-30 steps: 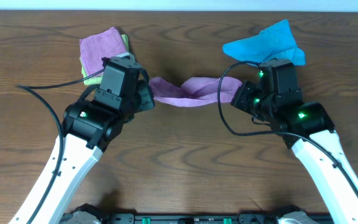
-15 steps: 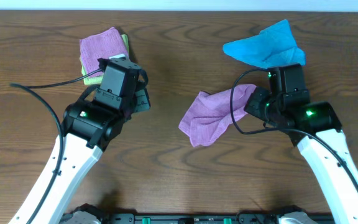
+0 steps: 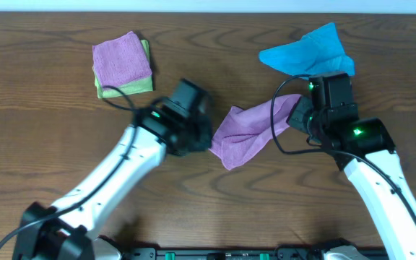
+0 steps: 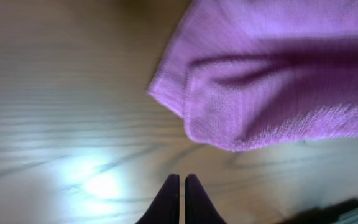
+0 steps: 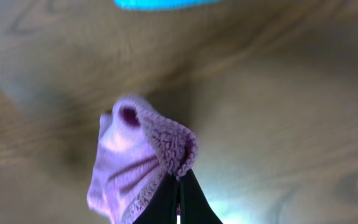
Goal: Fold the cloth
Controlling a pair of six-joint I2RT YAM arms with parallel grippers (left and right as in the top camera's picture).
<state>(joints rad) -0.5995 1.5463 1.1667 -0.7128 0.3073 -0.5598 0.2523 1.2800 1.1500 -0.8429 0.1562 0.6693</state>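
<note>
A purple cloth hangs from my right gripper over the wooden table between the arms. My right gripper is shut on its right corner, which bunches above the fingertips in the right wrist view. My left gripper is shut and empty, just left of the cloth's lower-left edge. In the left wrist view the fingertips are together over bare wood, a little short of the cloth's edge.
A blue cloth lies crumpled at the back right, close behind my right gripper. A folded purple cloth sits on a folded green cloth at the back left.
The left gripper let go of the cloth, which dropped to hang from the right gripper. The left arm then swung right, up to the cloth's lower-left edge.
</note>
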